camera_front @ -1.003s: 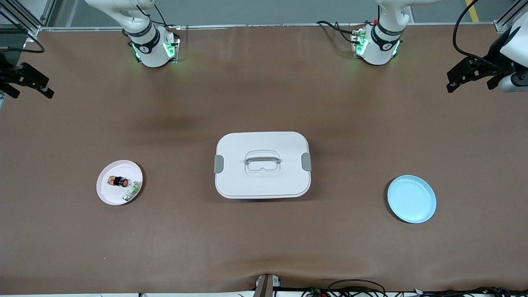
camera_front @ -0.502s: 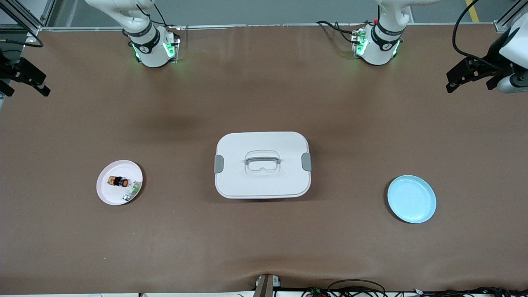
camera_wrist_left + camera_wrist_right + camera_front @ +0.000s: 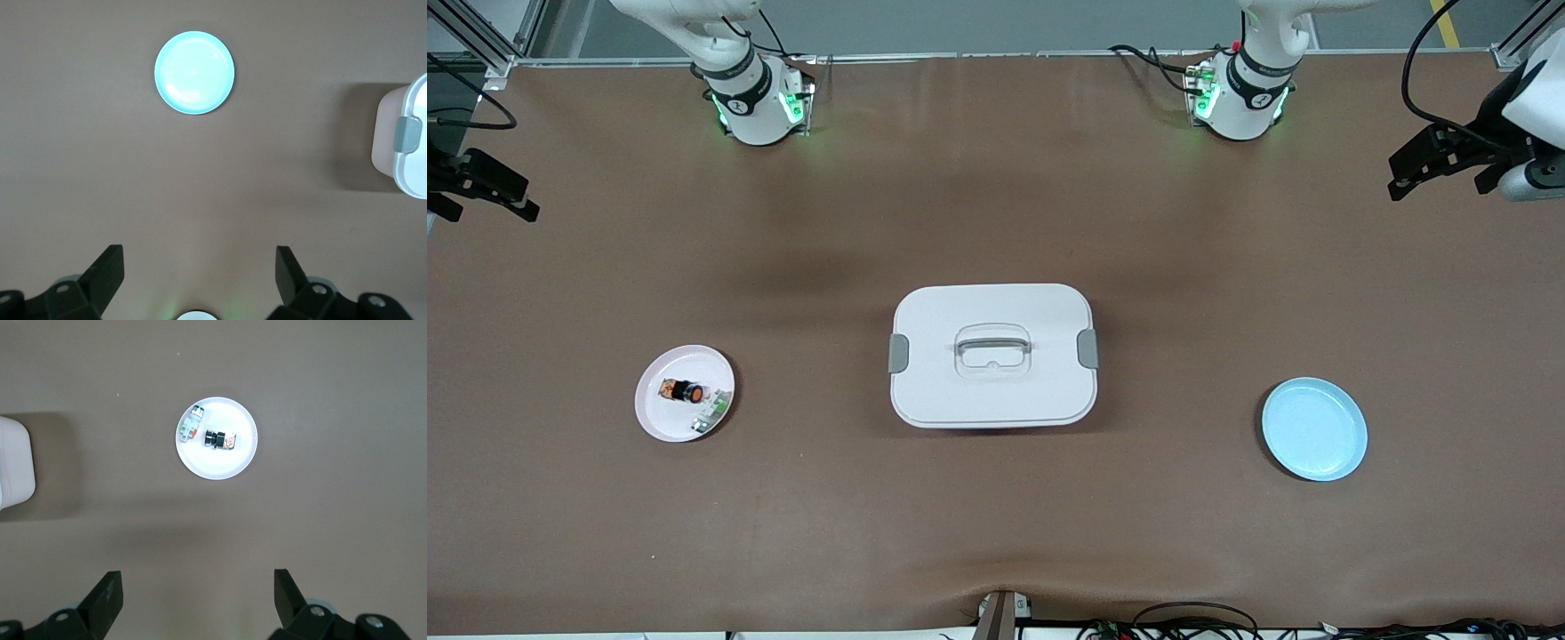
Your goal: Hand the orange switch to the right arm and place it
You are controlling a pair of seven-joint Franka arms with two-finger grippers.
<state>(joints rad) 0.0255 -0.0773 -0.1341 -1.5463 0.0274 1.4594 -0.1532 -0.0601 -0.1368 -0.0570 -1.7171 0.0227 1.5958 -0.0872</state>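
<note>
Orange switch (image 3: 684,390) lies on the pink plate (image 3: 660,420), well apart from the right end effector (image 3: 482,184), fingers spread, empty.

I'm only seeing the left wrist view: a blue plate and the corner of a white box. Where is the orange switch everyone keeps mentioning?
Observer: The orange switch lies on a pink plate toward the right arm's end of the table.
Operator: Is anything else on that plate?
Observer: Yes, a small white-and-green part sits beside the switch, nearer to the front camera.
Operator: Is an end effector holding the switch?
Observer: No. The right end effector hangs open and empty over that end of the table, well apart from the plate.
</note>
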